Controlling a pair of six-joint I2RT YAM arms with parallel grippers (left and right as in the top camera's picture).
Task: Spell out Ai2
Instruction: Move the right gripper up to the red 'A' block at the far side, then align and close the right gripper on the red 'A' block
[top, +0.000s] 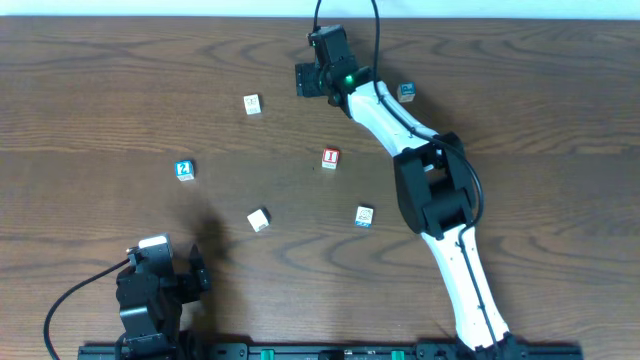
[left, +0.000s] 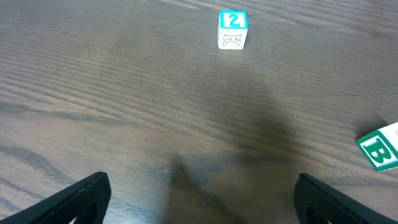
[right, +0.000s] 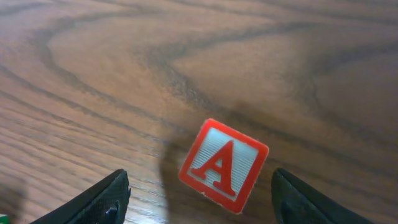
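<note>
A red letter A block (right: 224, 165) lies flat on the wood table, between the fingers of my open right gripper (right: 199, 186). That gripper (top: 306, 78) is stretched to the far middle of the table and hides the A block in the overhead view. A red I block (top: 331, 158) sits mid-table. A blue 2 block (top: 184, 170) lies at the left and also shows in the left wrist view (left: 233, 29). My left gripper (top: 197, 268) is open and empty near the front left, and its fingers frame bare table in the left wrist view (left: 199, 205).
A white block (top: 252, 104) lies left of the right gripper. A blue block (top: 406, 92) sits by the right arm. A white block with a green B (top: 259, 220) (left: 379, 148) and a blue-and-white block (top: 364, 216) lie nearer the front.
</note>
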